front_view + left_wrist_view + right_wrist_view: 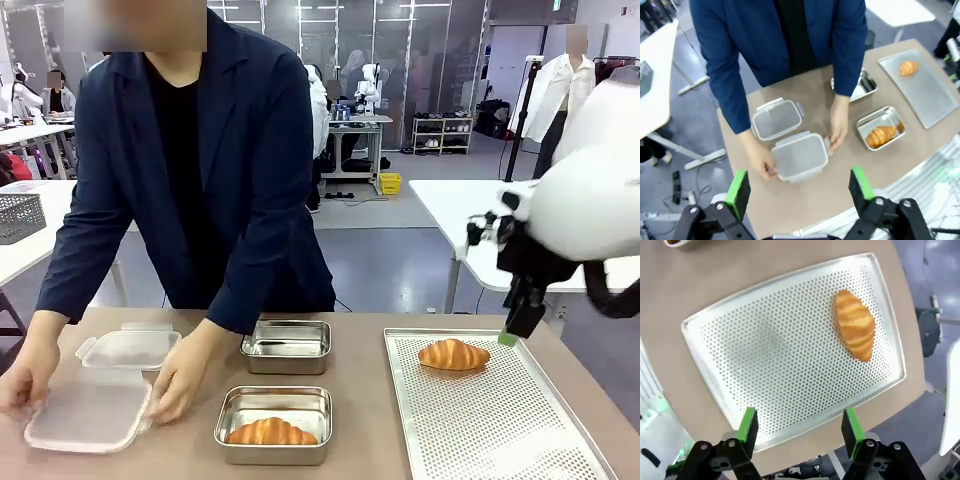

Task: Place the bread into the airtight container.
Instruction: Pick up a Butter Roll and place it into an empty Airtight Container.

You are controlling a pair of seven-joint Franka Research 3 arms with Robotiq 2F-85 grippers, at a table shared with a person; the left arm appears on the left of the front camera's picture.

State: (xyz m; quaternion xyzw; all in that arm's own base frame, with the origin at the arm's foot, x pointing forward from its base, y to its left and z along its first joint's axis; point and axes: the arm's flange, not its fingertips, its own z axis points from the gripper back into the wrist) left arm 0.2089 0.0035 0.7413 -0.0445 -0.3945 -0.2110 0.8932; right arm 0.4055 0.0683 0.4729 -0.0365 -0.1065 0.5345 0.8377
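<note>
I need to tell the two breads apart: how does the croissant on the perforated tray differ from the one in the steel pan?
The tray croissant lies on the flat perforated tray at the robot's right; the pan croissant sits inside the walled steel pan, nearer mid-table. The tray croissant is near the far edge; the pan croissant hugs the near wall. Both are golden-brown and untouched.

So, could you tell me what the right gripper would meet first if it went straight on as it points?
Probably the bare mesh of the tray: the right gripper, open, looks down on it, with the croissant off to one side of its line. Depth is unclear, though.
</note>
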